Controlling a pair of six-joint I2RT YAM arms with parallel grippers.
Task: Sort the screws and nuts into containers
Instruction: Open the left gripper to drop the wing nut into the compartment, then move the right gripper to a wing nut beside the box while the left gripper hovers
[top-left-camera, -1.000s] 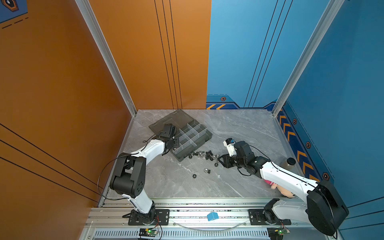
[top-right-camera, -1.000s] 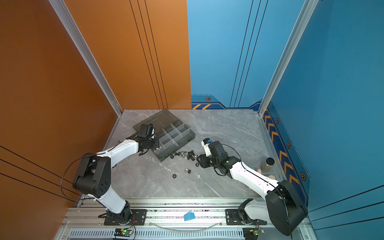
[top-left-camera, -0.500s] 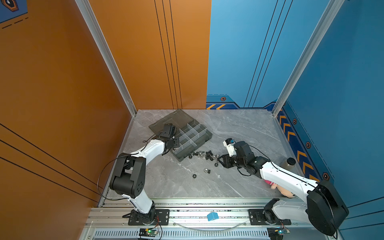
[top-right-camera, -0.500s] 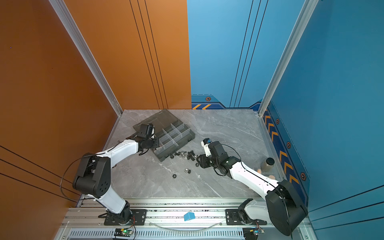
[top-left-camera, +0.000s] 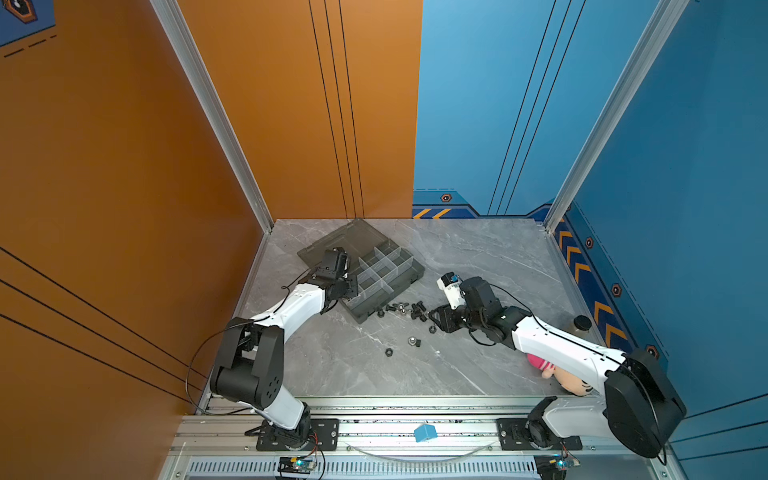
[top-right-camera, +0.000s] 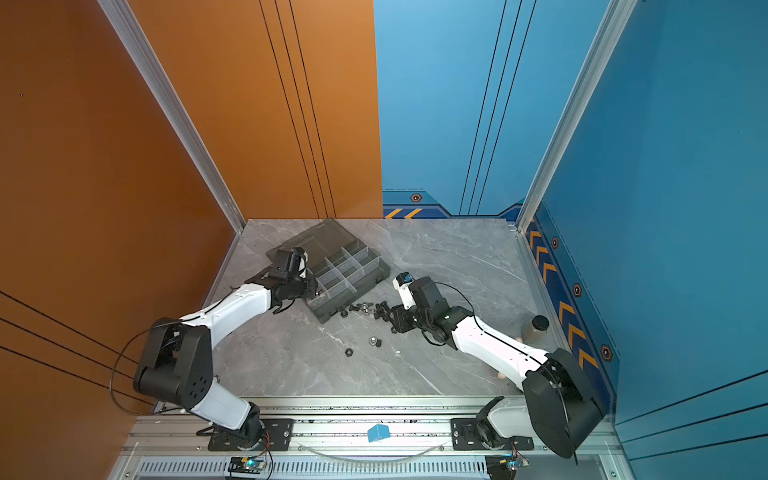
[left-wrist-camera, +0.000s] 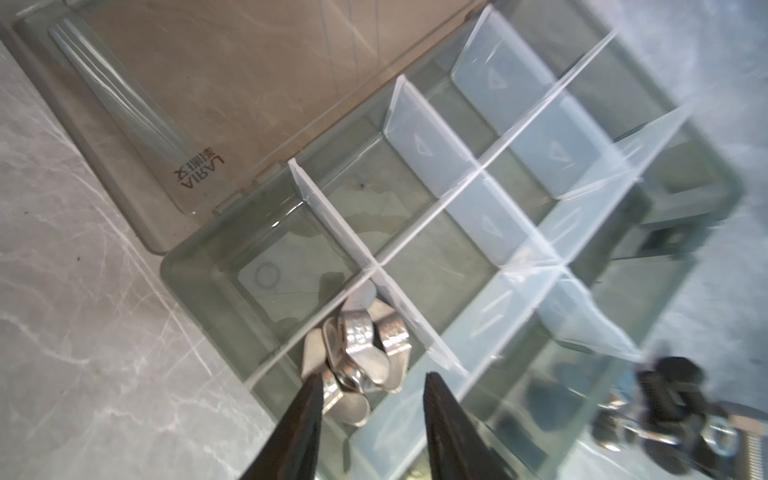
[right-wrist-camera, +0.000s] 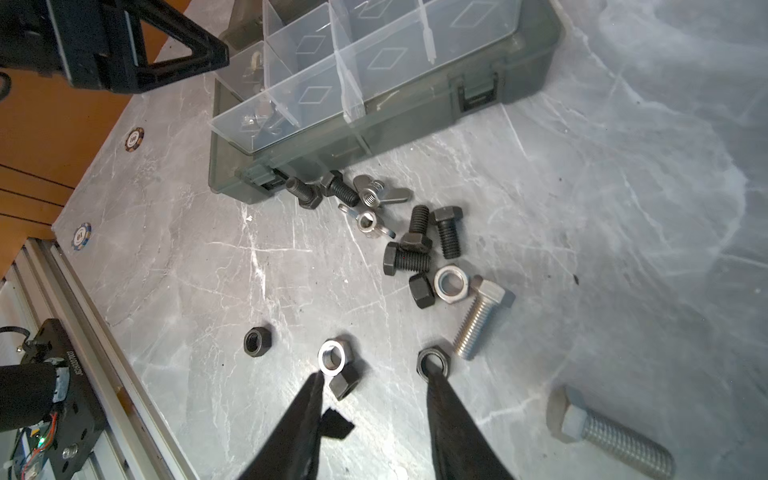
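**Left gripper (left-wrist-camera: 374, 397) after release: over the last second its jaws have parted above the wing nuts (left-wrist-camera: 357, 345), while both arms have shifted slightly.**

The silver wing nuts lie heaped in an end compartment (right-wrist-camera: 237, 133) of the organizer box (top-left-camera: 401, 286), against a clear divider (left-wrist-camera: 415, 328). 1 wing touches a left fingertip (left-wrist-camera: 313, 399), but nothing is pinched. In a top view the box sits at 10 o'clock of the loose screws and nuts (top-left-camera: 401, 309), with the right gripper (top-left-camera: 434, 322) at 4 o'clock. The right jaws are spread and empty, 1 fingertip (right-wrist-camera: 440, 399) over a black nut (right-wrist-camera: 433, 358) and the other beside a silver nut (right-wrist-camera: 331, 356). The left gripper would best lift straight up, so no wing snags a finger or the divider. The right jaws should centre on 1 nut only and go low to the table before closing, or the nut may skid.
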